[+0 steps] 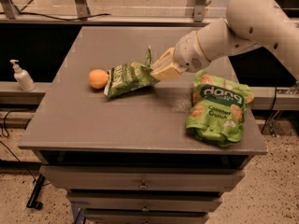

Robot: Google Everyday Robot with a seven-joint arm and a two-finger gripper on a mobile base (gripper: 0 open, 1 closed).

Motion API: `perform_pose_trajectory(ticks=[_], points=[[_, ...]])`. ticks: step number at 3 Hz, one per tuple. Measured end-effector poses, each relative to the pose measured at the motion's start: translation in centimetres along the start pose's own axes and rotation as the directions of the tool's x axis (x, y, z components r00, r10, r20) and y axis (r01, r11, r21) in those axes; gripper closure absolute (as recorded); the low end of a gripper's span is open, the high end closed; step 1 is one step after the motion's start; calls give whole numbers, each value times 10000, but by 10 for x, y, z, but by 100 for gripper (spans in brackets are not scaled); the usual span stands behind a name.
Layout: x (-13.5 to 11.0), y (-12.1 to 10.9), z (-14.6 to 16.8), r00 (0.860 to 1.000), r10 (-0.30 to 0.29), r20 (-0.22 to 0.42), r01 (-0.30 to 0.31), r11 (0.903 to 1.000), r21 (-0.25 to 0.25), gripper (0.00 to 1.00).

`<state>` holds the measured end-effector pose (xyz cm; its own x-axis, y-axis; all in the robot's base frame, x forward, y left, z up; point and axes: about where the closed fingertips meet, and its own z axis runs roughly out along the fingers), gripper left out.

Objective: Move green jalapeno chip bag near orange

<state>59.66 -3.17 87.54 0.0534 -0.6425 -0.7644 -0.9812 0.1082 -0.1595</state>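
Note:
The green jalapeno chip bag (127,77) is a small crinkled olive-green bag held tilted just above the grey table (117,120). Its left end is right beside the orange (98,79), close to touching it. My gripper (156,70) is shut on the bag's right crimped end, which sticks up between the fingers. The white arm reaches in from the upper right.
A larger bright-green "dang Coconut Crunch" pouch (218,107) lies at the table's right front. A soap dispenser bottle (22,76) stands on a ledge left of the table. Drawers run below the table's front edge.

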Motion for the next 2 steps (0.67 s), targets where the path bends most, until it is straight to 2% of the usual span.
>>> perform_pose_trajectory(ticks=[1,2], points=[[-7,-1,7,9997,-221,73,223,9995,-207,82],[-8,-1,11,9996,-279,31,280,9994,-226,58]])
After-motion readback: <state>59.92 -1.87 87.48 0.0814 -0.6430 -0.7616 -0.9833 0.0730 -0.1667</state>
